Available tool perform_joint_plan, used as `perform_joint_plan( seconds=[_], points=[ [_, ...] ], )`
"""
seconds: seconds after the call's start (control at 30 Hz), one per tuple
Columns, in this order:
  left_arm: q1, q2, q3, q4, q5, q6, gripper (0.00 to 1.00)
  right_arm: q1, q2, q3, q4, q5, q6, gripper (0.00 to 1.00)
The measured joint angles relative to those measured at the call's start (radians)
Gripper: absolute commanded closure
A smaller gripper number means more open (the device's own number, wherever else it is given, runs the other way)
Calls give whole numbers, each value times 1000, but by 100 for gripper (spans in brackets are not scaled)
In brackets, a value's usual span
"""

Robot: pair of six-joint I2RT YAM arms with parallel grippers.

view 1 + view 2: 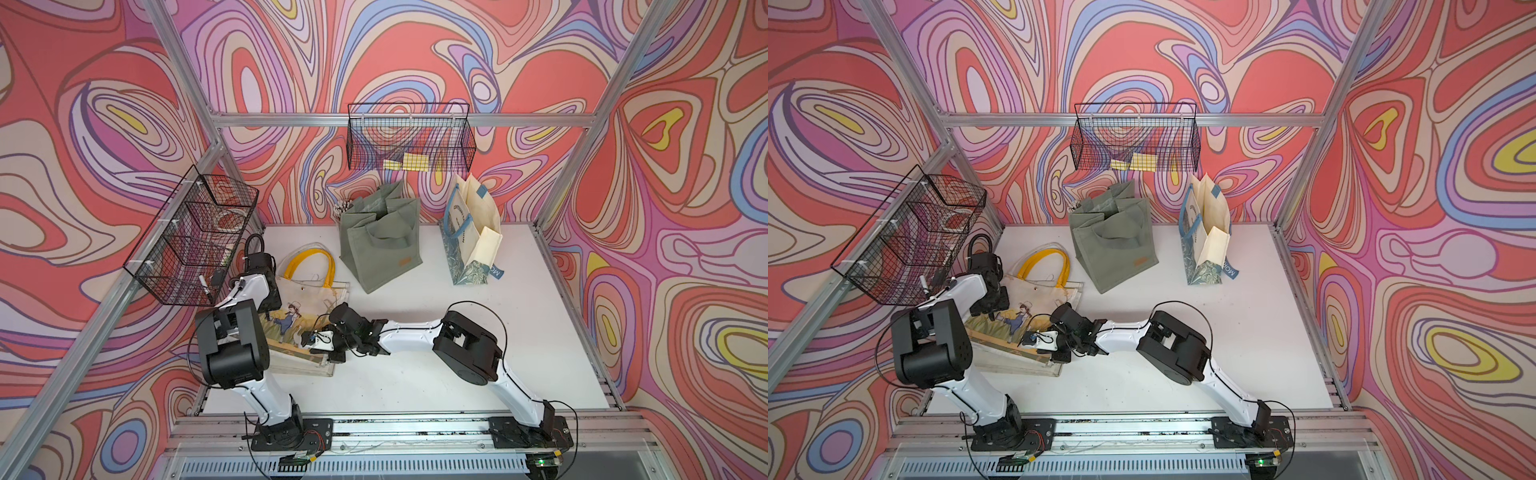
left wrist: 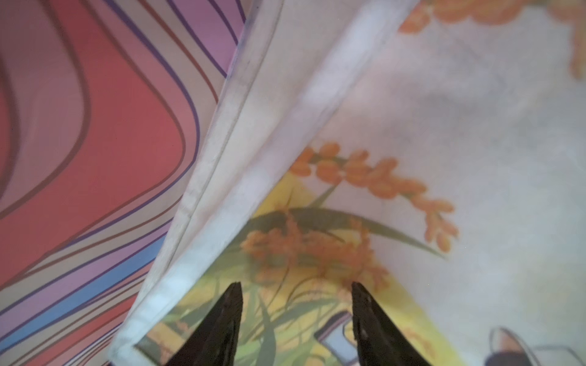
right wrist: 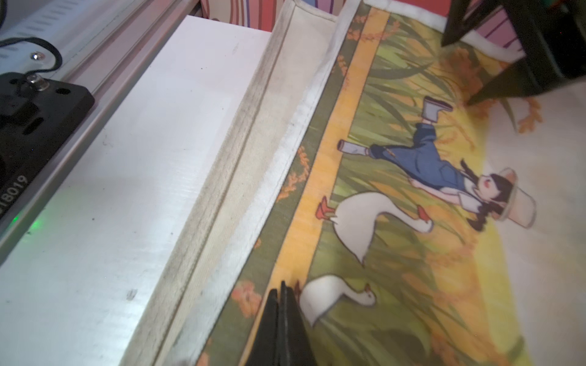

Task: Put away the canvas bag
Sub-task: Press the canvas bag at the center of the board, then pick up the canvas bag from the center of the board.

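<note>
Top view: right gripper [image 1: 315, 352] over bag [image 1: 309, 291]

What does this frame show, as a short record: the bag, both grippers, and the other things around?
canvas bag: lying flat on the table, yellow handles toward the back
left gripper: open, above the bag's print, contact unclear
right gripper: shut, over the print near the bag's bottom hem
also on table: green bag, paper bag, both upright
walls: back wire basket, side wire basket

A robot lab test cell: aluminium frame [image 1: 291, 119], swirl-printed backdrop [image 1: 415, 50], left arm [image 1: 270, 395] and right arm [image 1: 409, 336] bolted to a rail [image 1: 415, 427]
</note>
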Motion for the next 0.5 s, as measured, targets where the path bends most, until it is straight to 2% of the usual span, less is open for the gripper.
perform_joint_plan(
  seconds=[0.27,0.4,0.5],
  points=[
    [-79,-205,-44,-34,30,-41,42,-8,-261,-52,-48,130,79,68],
    [-168,-311,-58,-46,58,-49,40,-27,-376,-56,-90,179,137,65],
    [-303,-425,-97,-19,79,-31,39,-73,-433,-62,-140,202,205,64]
  ],
)
